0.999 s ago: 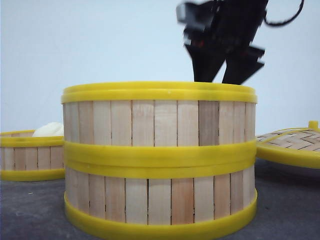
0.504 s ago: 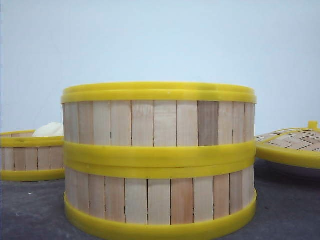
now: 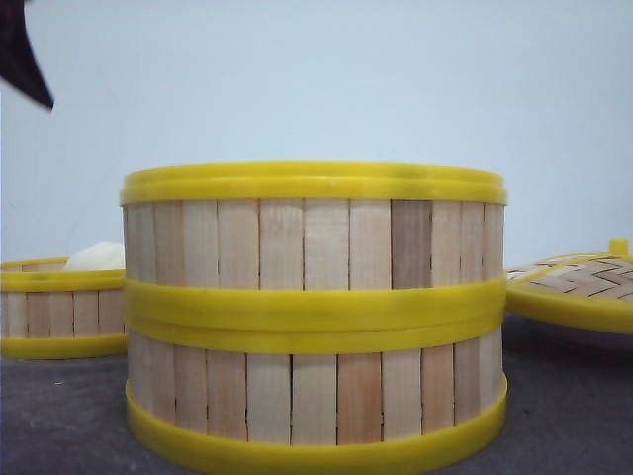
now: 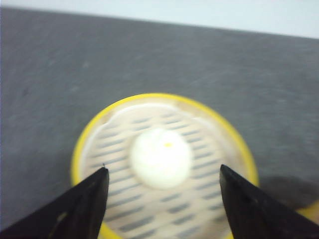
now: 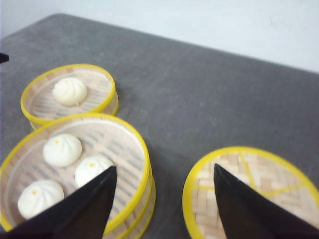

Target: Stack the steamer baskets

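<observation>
- We see two steamer baskets stacked one on the other at the middle of the table: the upper basket (image 3: 315,242) sits squarely on the lower basket (image 3: 315,396), their yellow rims touching.
- From the right wrist view, the upper basket holds three white buns (image 5: 62,149), lying close together on its slatted floor.
- The third basket (image 3: 61,312) stands alone on the table to the left of the stack, near it but not touching.
- It holds a single bun (image 4: 160,158), lying about at the middle of its floor.
- We find the left gripper (image 4: 162,186) above this third basket, its jaws spread wide to either side of the bun and holding nothing.
- In the front view only a dark tip of that gripper shows at the upper left corner.
- The right gripper (image 5: 164,191) hangs above the table between the stack and the lid, its jaws wide apart and empty.
- The woven lid (image 3: 579,287) with its yellow rim lies to the right of the stack, apart from it.
- Everything rests on a dark grey table (image 5: 199,89).
</observation>
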Available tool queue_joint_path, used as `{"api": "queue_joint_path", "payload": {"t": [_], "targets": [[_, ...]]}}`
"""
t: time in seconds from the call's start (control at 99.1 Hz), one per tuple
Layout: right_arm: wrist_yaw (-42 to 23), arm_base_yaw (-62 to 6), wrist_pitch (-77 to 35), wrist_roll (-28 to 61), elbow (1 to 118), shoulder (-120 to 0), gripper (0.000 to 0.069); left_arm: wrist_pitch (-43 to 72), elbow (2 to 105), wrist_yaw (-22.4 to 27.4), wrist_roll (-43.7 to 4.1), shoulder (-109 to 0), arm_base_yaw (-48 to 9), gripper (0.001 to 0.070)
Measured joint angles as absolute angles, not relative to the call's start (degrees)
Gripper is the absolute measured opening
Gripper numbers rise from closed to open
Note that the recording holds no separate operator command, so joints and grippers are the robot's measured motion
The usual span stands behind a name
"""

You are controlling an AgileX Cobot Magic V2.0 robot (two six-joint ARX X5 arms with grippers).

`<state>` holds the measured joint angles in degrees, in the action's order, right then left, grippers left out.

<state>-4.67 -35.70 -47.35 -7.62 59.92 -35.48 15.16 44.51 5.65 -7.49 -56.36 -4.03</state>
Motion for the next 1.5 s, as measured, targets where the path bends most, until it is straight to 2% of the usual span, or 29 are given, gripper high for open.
{"api": "queue_joint_path", "payload": {"t": [0.303,0.424,0.605,0.888,1.049,1.19,1.301,1.422,1.503], "targets": [[-4.7,-35.7,-47.5,-8.4,59.5,-34.0,0.0380,20.5,52.9,5.4,-9.9,-71.1,2.2,0.0425],[-4.7,-35.7,-47.3,-8.4,59.5,-34.1,0.0380,24.6,57.7,5.3,-9.9,-77.1,2.4,0.0420],[-4.7,-35.7,-47.2,-8.4,59.5,-34.0,0.0380,28.6,62.9,3.1,-9.9,-85.2,2.4,0.0352],[-4.7,-35.7,-47.0,-8.4,59.5,-34.0,0.0380,28.9,63.6,2.5,-9.9,-91.5,2.4,0.0344],[-4.8,-35.7,-46.4,-8.4,59.5,-34.0,0.0380,28.9,63.6,0.4,-9.6,-93.5,2.4,0.0339],[-6.1,-35.7,-45.7,-8.4,59.5,-34.0,0.0380,28.9,63.7,-0.2,-9.0,-94.8,2.4,0.0231],[-6.3,-35.7,-45.5,-8.4,59.5,-34.0,0.0380,28.9,63.7,-0.2,-8.7,-95.0,2.4,0.0172],[-6.2,-35.7,-44.8,-8.4,59.5,-34.0,0.0380,28.9,63.7,0.1,-8.6,-95.0,2.3,0.0067],[-6.3,-35.7,-44.3,-8.4,59.5,-34.0,0.0380,29.1,64.0,-0.1,-8.7,-95.2,2.2,0.0042]]}}
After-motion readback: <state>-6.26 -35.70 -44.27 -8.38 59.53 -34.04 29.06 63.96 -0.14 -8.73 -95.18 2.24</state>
